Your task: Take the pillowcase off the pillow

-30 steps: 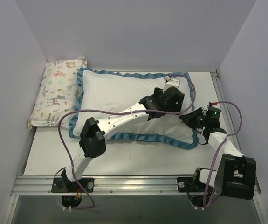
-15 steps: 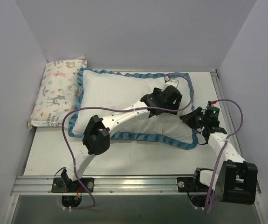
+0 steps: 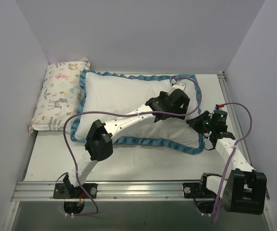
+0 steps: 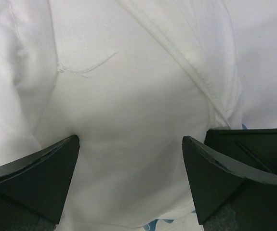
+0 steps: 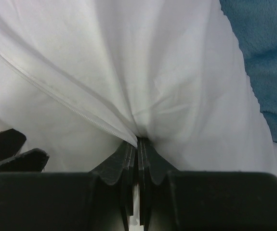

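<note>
At table centre-right, item 1: right gripper point(image 5: 137, 142), fingers pressed together, pinching a fold of white cloth at the right end of the pillowcase point(image 3: 119, 94). Item 2: left gripper point(image 4: 131, 144), fingers spread wide, just above white cloth beside a diagonal hem, just left of the right one. Pillowcase: plain white side up, blue ruffled trim all round, long axis left to right, right end slightly nearer. Pillow: inside, covered. Animal-print pillow point(image 3: 61, 96): far left, touching the trim.
</note>
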`<action>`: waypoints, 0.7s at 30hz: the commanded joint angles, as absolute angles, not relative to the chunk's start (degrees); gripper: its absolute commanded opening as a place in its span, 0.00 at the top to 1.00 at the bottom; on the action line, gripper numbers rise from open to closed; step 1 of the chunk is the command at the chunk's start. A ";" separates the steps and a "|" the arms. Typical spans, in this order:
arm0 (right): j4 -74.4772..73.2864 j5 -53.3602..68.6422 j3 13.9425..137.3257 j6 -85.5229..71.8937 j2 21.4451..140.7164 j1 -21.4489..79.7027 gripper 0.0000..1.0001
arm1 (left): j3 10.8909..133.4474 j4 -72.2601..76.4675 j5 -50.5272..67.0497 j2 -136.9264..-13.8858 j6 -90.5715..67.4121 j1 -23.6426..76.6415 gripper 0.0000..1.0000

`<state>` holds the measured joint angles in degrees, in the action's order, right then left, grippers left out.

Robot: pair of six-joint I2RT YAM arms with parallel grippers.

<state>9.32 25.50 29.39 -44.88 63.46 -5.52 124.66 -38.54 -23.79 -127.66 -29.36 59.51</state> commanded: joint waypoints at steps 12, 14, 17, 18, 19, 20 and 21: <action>1.33 19.79 33.75 -39.65 61.53 -2.73 0.99 | 128.23 -42.10 -22.94 -136.23 -30.14 55.38 0.36; 0.26 16.71 35.33 -38.33 61.35 -0.36 0.93 | 128.06 -42.45 -22.33 -136.14 -30.50 53.88 0.73; -3.60 12.84 37.70 -36.22 61.35 3.51 0.78 | 127.62 -42.54 -21.45 -135.62 -30.67 52.04 0.98; -4.30 12.22 38.40 -35.78 61.78 4.21 0.73 | 127.53 -42.54 -21.53 -135.27 -30.67 51.68 1.00; -5.35 11.52 38.93 -34.99 61.96 4.83 0.69 | 127.53 -42.45 -21.62 -134.92 -30.59 51.51 1.00; -5.88 10.56 39.98 -34.37 62.14 5.88 0.61 | 127.70 -42.45 -21.62 -134.30 -30.41 50.98 1.00; -6.58 9.94 40.43 -33.93 62.83 6.32 0.57 | 127.97 -42.45 -22.14 -134.04 -30.32 50.80 1.00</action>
